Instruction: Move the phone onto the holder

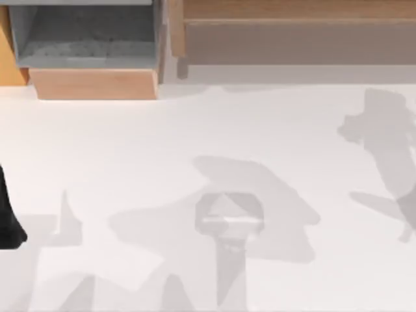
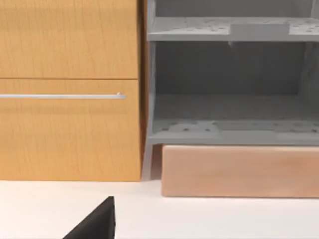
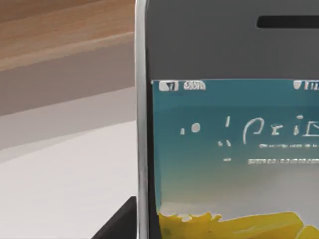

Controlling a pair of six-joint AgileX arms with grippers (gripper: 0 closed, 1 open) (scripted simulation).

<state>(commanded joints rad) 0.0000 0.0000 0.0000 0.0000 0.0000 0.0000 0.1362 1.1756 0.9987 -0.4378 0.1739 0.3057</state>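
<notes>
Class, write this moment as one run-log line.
phone: close before right wrist camera, screen lit | left arm: at table's left edge | holder: not located

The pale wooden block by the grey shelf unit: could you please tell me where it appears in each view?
Top view: the pale wooden block lies at upper left, on the near side of the grey shelf unit.
Left wrist view: the block sits lower right, directly under the shelf unit.
Right wrist view: this one faces the phone close up.
Shared landmark: the white table.
</notes>
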